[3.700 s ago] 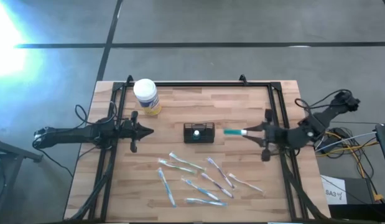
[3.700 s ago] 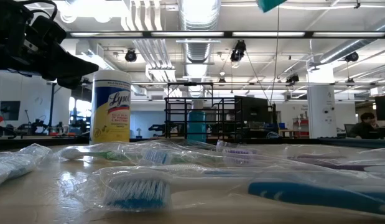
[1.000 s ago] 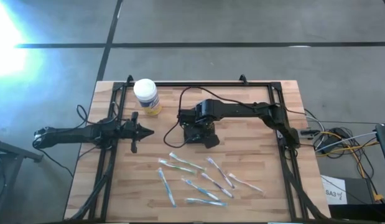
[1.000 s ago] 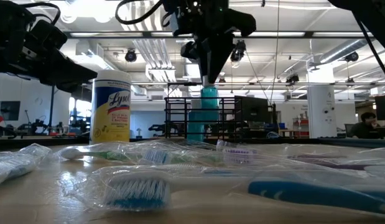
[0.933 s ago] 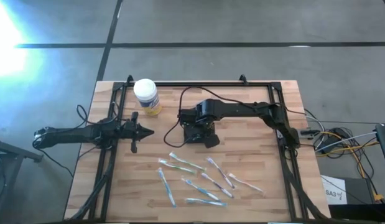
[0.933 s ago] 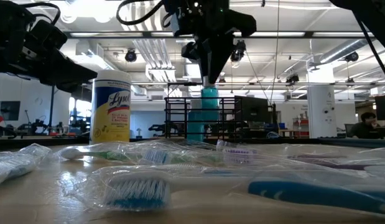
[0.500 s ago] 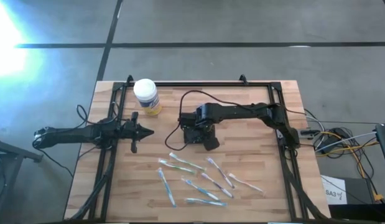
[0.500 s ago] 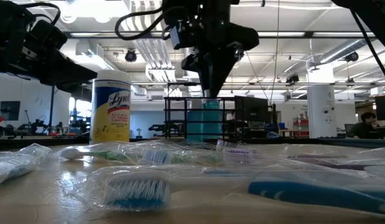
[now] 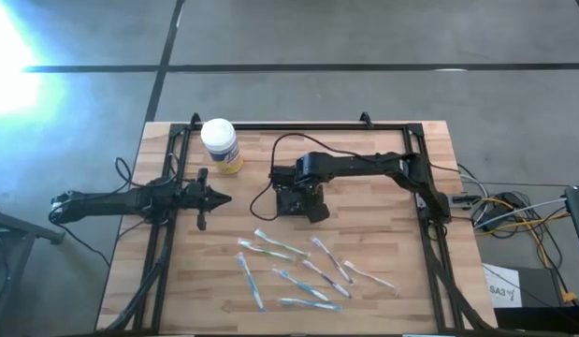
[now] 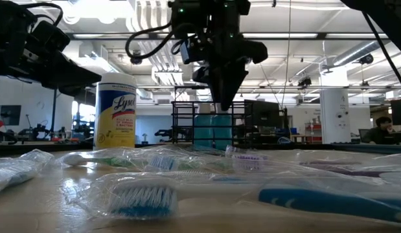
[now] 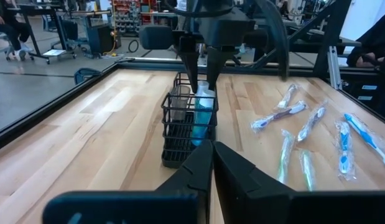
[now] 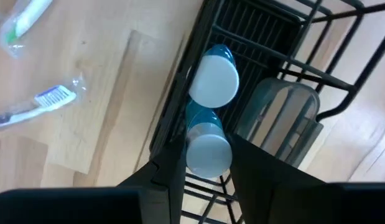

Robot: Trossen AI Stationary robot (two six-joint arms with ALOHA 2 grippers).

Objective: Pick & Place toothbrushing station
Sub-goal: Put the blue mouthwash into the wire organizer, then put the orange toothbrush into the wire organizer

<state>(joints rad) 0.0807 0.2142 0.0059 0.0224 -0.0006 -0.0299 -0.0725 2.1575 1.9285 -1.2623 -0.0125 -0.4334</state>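
The toothbrushing station, a black wire holder (image 11: 186,127), stands at the table's middle (image 10: 206,126). In the high view my right gripper (image 9: 298,195) covers most of it. That gripper (image 12: 208,152) points straight down over the holder, shut on a teal tube with a white cap (image 11: 204,112). A second teal tube (image 12: 214,81) stands in the holder beside it, and a grey cup (image 12: 282,118) fills the neighbouring compartment. My left gripper (image 9: 224,197) waits at the table's left, shut and touching nothing. My right gripper pinches the teal tube's white-capped top end (image 12: 208,140) between its two fingers, coming from above and pointing down. The tube stands upright with its body down inside the holder (image 10: 213,126). The wire sides hide where its lower end rests.
A yellow jar with a white lid (image 9: 220,143) stands at the far left. Several wrapped toothbrushes (image 9: 298,267) lie scattered toward the near edge, right of the middle. A black rail frame (image 9: 298,126) runs around the table's far and side edges.
My right gripper has gone down toward the holder with the teal tube. The tube, which lay sideways in my grip to the right of the holder, now sits down inside the holder, upright.
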